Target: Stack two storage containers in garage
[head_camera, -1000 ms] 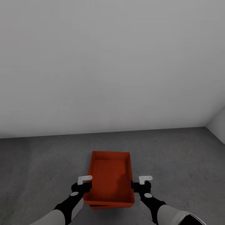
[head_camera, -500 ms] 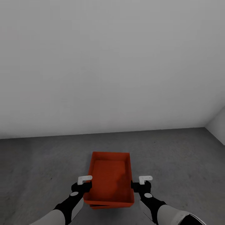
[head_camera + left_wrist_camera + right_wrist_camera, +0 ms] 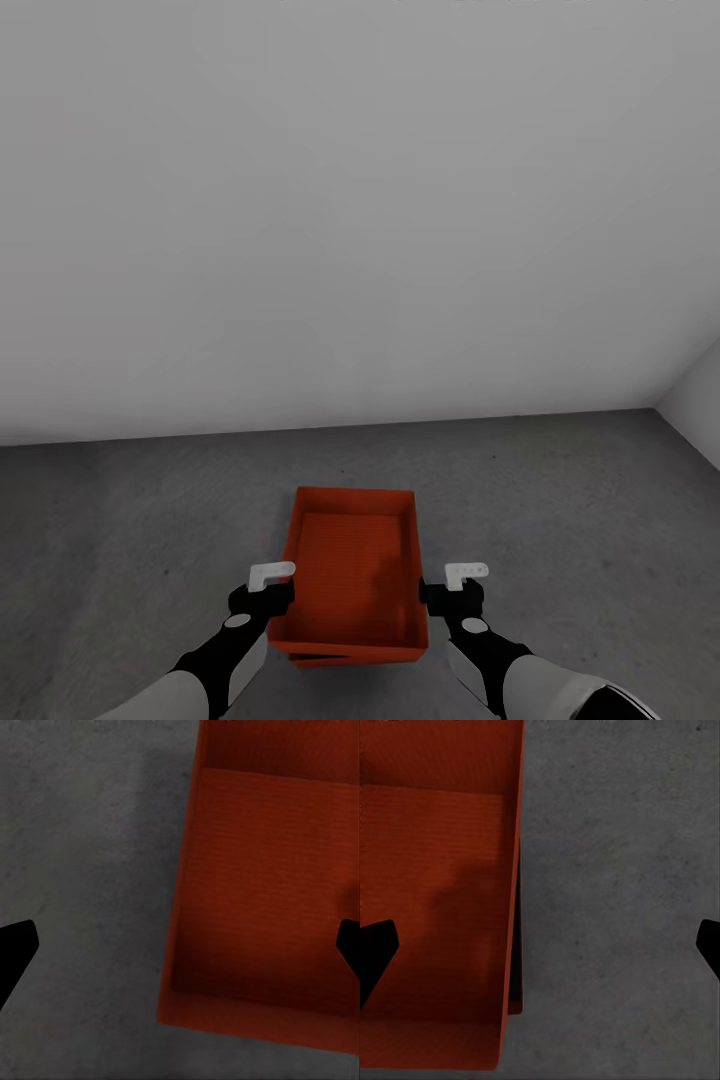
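One orange-red storage container (image 3: 350, 570) lies on top of the other, whose edge (image 3: 318, 660) peeks out below its near side, on the dark grey garage floor (image 3: 120, 540). My left gripper (image 3: 266, 590) hovers over the top box's left wall, open wide, with nothing between its fingers. My right gripper (image 3: 460, 588) hovers over the right wall, also open and holding nothing. The left wrist view looks down on the top container (image 3: 262, 892) from above, the left gripper (image 3: 180, 952) straddling its wall. In the right wrist view the right gripper (image 3: 540, 952) spans the container (image 3: 435, 892) and the floor.
A plain pale grey wall (image 3: 350, 220) rises just beyond the boxes. A second wall (image 3: 700, 400) meets it at the far right corner. Bare concrete floor spreads to both sides of the stack.
The top container looks very slightly smaller and lower in the head view, its near edge drawn back a little. Both grippers and the camera have risen slightly together.
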